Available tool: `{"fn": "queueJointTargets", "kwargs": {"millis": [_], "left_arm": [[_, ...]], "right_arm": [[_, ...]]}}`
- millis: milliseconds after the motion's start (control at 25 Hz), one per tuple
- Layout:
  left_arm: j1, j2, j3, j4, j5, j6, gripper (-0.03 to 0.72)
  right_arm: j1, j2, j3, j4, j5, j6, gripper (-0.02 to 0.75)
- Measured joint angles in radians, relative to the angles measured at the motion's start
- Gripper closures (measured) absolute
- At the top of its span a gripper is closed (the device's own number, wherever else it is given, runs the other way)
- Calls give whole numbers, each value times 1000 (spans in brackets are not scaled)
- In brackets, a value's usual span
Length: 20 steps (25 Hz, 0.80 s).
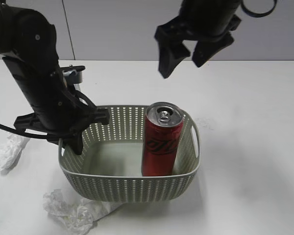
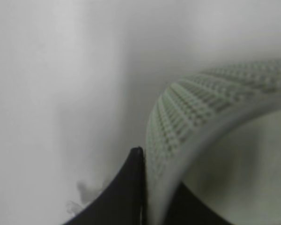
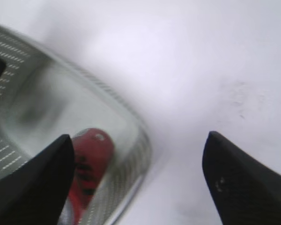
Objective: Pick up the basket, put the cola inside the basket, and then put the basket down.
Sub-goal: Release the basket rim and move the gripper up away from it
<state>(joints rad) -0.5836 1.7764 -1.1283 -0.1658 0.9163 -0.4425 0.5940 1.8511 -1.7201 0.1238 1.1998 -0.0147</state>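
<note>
The sage-green basket [image 1: 130,188] sits at the centre front of the white table. The red cola can [image 1: 160,144] stands upright inside it, at its right side. My left gripper [image 1: 78,139] is shut on the basket's left wall, one finger outside and one inside; the left wrist view shows the wall [image 2: 178,126] pinched between the fingers [image 2: 152,187]. My right gripper [image 1: 183,56] is open and empty, high above and behind the can. The right wrist view looks down on the basket [image 3: 126,187] and can [image 3: 91,159] between its spread fingers [image 3: 138,161].
Crumpled white paper [image 1: 73,210] lies at the basket's front left corner. Another crumpled piece [image 1: 10,149] lies at the left edge.
</note>
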Motion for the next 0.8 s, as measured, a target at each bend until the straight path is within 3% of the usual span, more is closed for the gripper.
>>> {"fn": "queueJointTargets", "kwargs": {"millis": [440, 800], "left_arm": [[0, 0, 0, 0, 6, 0, 692], [0, 0, 0, 0, 8, 0, 692]], "right_arm": [[-339, -2, -1, -26, 0, -5, 113], [-491, -168, 140, -77, -1, -13, 132]]}}
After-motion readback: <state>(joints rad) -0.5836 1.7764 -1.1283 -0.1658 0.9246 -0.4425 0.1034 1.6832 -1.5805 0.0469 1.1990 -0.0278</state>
